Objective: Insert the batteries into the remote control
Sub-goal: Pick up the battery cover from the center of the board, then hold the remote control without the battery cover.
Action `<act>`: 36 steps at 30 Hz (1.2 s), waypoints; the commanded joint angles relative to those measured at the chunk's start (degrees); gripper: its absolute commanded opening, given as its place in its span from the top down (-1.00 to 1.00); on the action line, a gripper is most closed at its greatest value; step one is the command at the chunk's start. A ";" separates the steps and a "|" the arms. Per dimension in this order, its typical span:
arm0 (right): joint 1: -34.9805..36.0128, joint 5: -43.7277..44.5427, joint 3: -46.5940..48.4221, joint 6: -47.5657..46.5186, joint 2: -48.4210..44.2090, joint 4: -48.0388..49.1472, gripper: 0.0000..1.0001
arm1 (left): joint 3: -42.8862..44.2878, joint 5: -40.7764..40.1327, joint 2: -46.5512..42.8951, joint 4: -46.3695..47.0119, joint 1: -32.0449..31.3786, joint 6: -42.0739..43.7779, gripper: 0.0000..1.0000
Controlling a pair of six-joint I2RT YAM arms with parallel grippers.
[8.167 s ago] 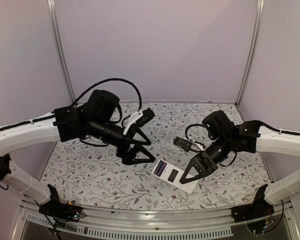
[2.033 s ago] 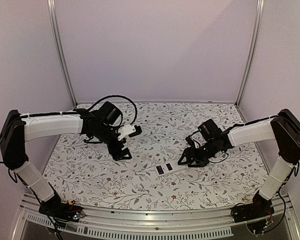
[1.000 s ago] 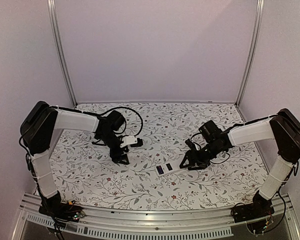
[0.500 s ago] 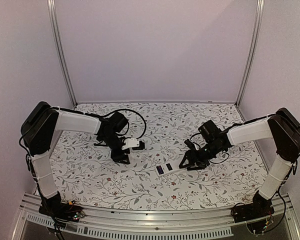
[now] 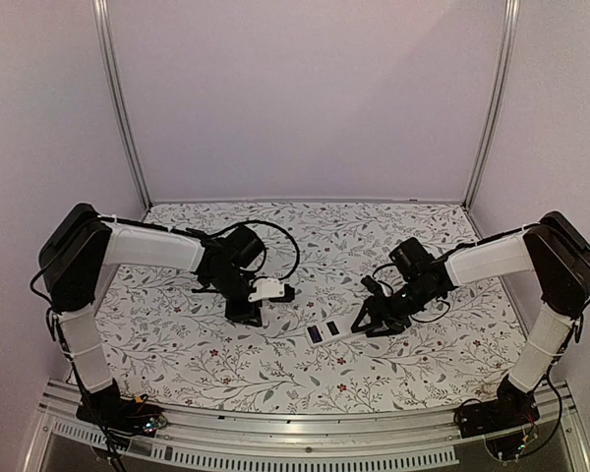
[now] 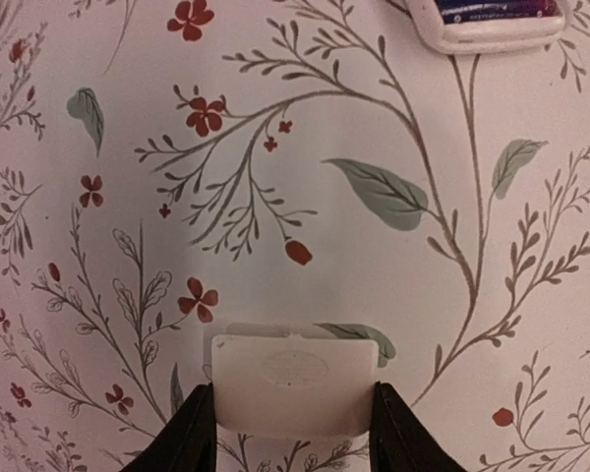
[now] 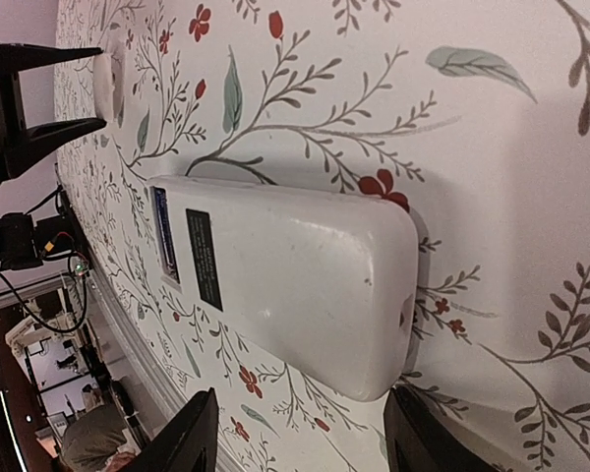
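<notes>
1. Aluminium rail edges the near side of the table, an arm base fixed towards each end, with a cloth printed in leaves and red flowers spread behind it.
2. Mid-cloth, the remote control lies flat with its white back upward. It slants from near-left to far-right, and two dark rectangles sit at its near-left end.
3. Seen from the left wrist camera, one of those rectangles is a recess showing bluish-purple with fine print. Whether the batteries lie inside it cannot be told.
4. Low at the remote's far-right end, the right gripper has its jaws moderately apart. Its wrist camera shows the remote's rounded end just beyond the fingertips. One finger sits at the remote's corner, but contact cannot be judged.
5. Left of the remote and near it, the left gripper points down at the cloth. Its jaws are drawn narrow, and the two dark fingers press the opposite side edges of a small white plastic plate. The plate is well apart from the remote's end. Whether it rests on the cloth or hangs just above cannot be told.
6. Pale lilac walls with two metal posts close the booth at the back.
</notes>
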 commanded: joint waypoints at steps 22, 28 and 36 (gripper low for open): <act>1.45 -2.82 -2.55 0.78 1.58 -0.24 0.14 | 4.98 -0.64 1.43 6.98 -16.10 -29.57 0.09; -2.06 4.09 -2.06 -0.36 -3.38 -4.09 -0.10 | 4.72 -0.40 1.24 7.30 -16.02 -29.54 0.09; -2.48 9.88 1.57 -0.50 -2.84 -3.72 -0.14 | 3.59 -0.40 0.43 7.13 -16.03 -29.05 0.08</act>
